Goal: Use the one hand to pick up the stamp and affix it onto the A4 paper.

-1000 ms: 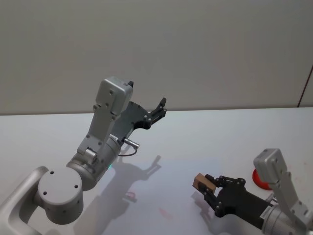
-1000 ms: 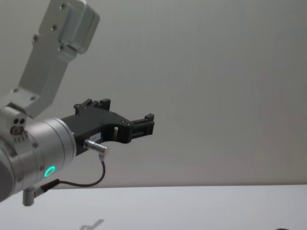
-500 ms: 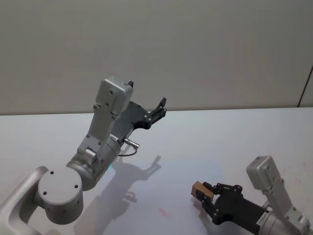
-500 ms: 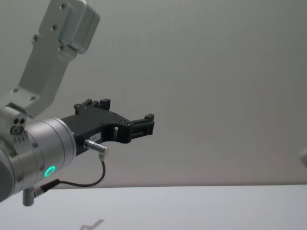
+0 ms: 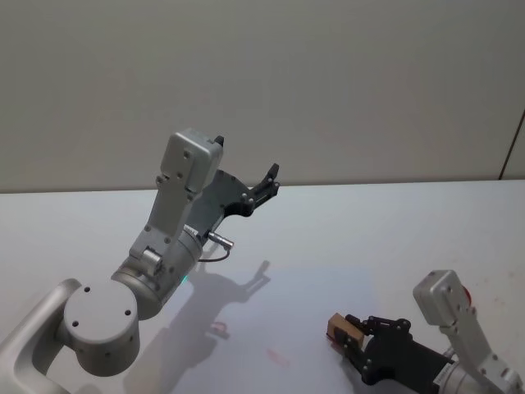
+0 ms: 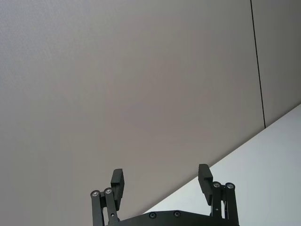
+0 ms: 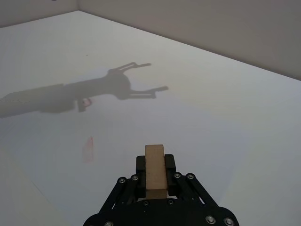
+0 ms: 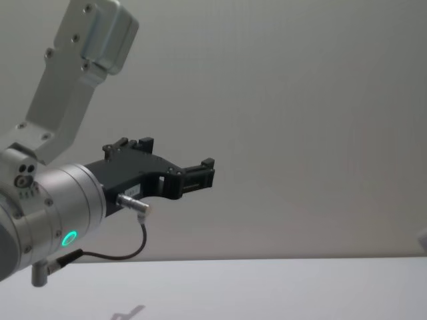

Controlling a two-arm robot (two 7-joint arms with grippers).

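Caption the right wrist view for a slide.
Right gripper shut on the wooden stamp, held over the white A4 paper bearing a faint red mark.

Bright overhead light; soft-edged arm shadow (image 7: 101,87) on white table (image 5: 369,234); grey wall (image 5: 328,82) dimmer, evenly lit.

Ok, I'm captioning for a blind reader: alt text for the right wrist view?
The right gripper, black, clamps a wooden stamp above a white sheet with a faint red mark. An arm's shadow lies across the surface beyond.
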